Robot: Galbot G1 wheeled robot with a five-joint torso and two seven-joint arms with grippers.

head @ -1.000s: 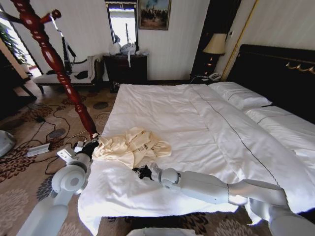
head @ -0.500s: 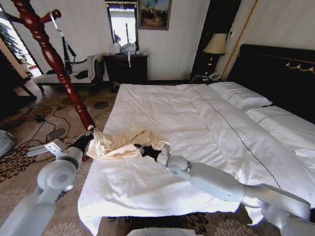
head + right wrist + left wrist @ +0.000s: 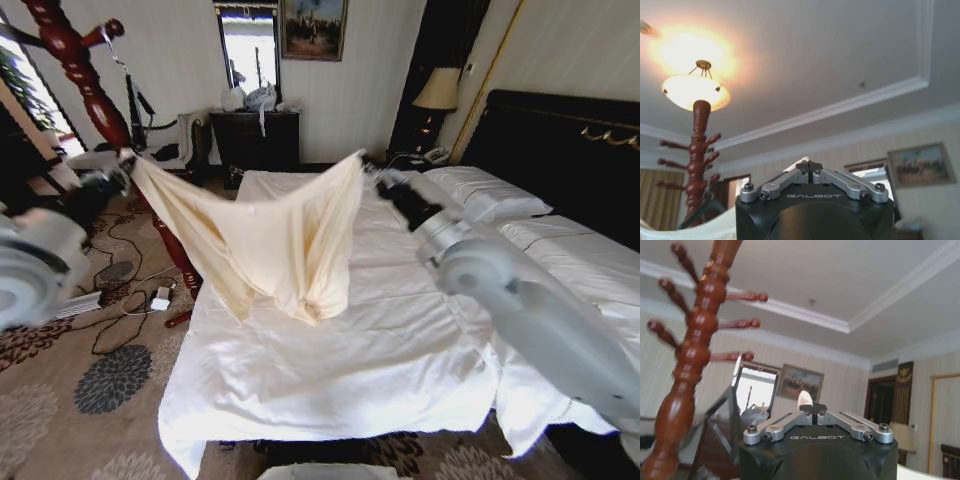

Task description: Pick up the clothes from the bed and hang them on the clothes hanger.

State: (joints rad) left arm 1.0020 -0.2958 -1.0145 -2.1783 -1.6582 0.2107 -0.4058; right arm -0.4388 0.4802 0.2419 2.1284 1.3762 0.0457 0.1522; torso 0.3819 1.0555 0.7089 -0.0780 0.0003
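The left gripper (image 3: 122,166) is raised at the robot's left, clamped on one top corner of the clothes (image 3: 275,240); in the left wrist view that gripper (image 3: 811,408) has its fingers pressed together with a small cream tip of fabric poking up between them. The right gripper (image 3: 372,172) is lifted above the bed (image 3: 400,330) and pinches the opposite corner; in the right wrist view its fingers (image 3: 803,166) meet tightly, with a pale sliver of cloth just beside them. Between the two grippers the cream garment hangs spread in a sagging sling, clear of the white sheets, its lowest fold dangling over the near-left part of the mattress. That stretched shape is plain from the head camera, whereas the wrist cameras point upward and catch almost none of the cloth. They give instead the room overhead: the left wrist view has the turned red-brown coat stand (image 3: 690,355) close by with its pegs, plus a framed picture (image 3: 799,384) on the far wall, while the right wrist view shows the same stand (image 3: 699,165) farther off under a lit ceiling lamp (image 3: 696,90). From the head camera the stand (image 3: 75,60) rises beside the left gripper, off the bed's left edge, over patterned carpet (image 3: 100,390) strewn with cables.
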